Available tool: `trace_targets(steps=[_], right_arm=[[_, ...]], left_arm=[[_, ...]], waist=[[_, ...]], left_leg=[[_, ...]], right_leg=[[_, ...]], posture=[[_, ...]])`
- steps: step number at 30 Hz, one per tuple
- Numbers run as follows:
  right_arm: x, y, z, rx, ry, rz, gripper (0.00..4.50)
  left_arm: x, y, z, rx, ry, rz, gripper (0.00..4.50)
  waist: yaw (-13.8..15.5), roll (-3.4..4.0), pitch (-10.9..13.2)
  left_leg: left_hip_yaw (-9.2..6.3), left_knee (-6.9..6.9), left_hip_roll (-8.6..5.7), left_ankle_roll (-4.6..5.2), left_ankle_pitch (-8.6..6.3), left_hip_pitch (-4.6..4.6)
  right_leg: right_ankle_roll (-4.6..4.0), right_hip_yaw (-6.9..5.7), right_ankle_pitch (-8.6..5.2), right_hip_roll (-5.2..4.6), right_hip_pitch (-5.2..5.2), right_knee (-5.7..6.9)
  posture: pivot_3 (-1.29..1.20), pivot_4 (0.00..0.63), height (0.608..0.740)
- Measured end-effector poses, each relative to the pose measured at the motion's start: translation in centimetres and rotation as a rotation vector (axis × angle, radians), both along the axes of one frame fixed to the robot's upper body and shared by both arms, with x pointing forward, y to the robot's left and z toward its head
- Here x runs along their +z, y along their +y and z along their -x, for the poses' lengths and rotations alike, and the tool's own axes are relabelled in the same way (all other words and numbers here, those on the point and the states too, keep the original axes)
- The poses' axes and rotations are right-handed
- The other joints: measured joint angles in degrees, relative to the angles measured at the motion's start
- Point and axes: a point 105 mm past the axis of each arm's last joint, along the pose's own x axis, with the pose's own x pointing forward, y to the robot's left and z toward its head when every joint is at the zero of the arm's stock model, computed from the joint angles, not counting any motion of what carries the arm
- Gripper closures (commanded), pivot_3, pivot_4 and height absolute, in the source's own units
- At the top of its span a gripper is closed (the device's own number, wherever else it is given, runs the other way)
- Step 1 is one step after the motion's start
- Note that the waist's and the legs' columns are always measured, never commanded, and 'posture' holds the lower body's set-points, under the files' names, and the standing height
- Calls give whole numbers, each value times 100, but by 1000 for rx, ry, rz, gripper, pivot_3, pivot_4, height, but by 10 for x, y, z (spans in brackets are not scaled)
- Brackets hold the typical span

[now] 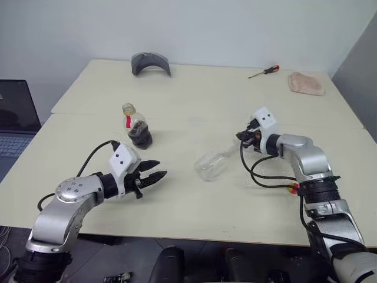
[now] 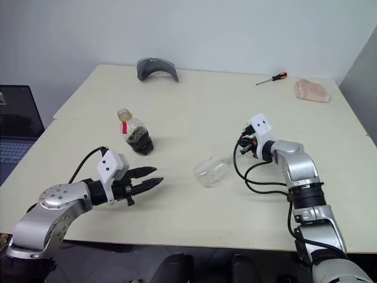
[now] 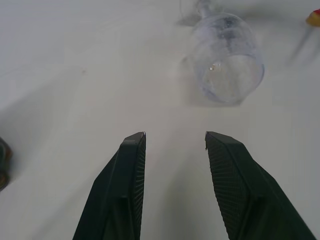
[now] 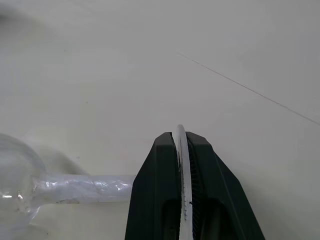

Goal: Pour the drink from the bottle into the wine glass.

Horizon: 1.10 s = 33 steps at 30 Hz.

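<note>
Right wrist view: right gripper (image 4: 182,137) is clamped on the round foot of the wine glass (image 1: 212,164), which lies tipped sideways on the table (image 1: 194,88). Left gripper (image 1: 154,171) hovers open, empty, near the upright bottle (image 1: 137,125).

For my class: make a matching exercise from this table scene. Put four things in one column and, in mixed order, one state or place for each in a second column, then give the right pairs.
Things
1. wine glass
2. bottle
3. screwdriver
4. left gripper

States or places
A. standing upright, dark liquid at the bottom
B. lying on its side, foot pinched by the right gripper
C. open, holding nothing
D. at the table's far edge, beside a pinkish cloth

Pairs: 1-B, 2-A, 3-D, 4-C
</note>
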Motion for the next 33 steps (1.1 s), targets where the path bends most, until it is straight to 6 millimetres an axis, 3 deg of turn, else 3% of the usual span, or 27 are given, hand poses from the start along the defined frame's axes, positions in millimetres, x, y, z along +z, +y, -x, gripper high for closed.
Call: trace_targets(steps=[10,25,33], right_arm=[[-1,-55,8,-337,46,-103,4471],[-5,-72,25,-600,112,-300,4471],[-19,-68,37,-647,178,-331,1880]], left_arm=[[9,-24,-4,-99,-23,20,2524],[15,-52,-17,-205,-74,17,2524],[15,-58,-21,-222,-77,19,2524]], waist=[[42,0,0],[42,-3,-2],[-22,-5,-5]], left_leg=[[-3,-4,-2,2,0,-2],[-7,-12,-1,3,-1,-3],[-3,-12,2,4,-1,-1]], right_leg=[[19,-2,11,1,21,-46],[26,-4,13,6,23,-53],[26,0,13,10,22,-52]], posture=[[0,150,740],[0,150,740],[0,150,740]])
